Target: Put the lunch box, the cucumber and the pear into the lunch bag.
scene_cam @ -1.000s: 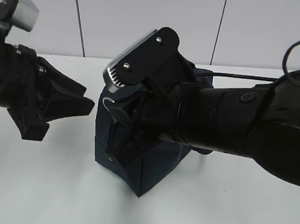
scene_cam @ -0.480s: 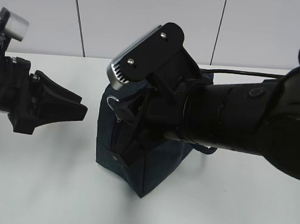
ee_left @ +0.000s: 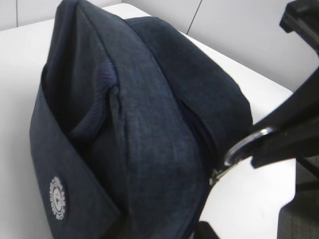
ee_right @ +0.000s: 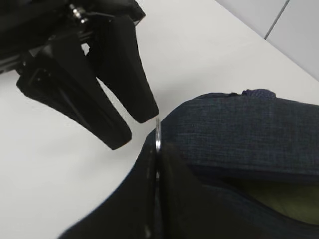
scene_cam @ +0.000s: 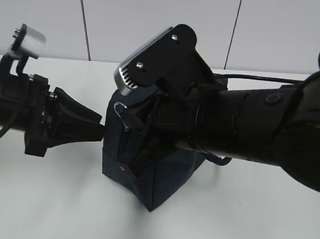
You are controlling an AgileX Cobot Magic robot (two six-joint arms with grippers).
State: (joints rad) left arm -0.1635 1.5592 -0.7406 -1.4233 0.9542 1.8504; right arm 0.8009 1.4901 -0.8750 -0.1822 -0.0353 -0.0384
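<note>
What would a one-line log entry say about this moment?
right tool: shut on ring pull | left tool: open, tips at lunch bag side | bag: upright on table

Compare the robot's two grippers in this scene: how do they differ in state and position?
The right gripper is shut on the zipper ring pull of the lunch bag; the left gripper is open and holds nothing. The right gripper presses against the bag's upper corner; the left gripper sits beside the bag, its tips pointing at the ring. Both are black and meet at the same corner.

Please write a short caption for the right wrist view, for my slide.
Right gripper shut on the zipper ring pull of the lunch bag; left gripper close by.
</note>
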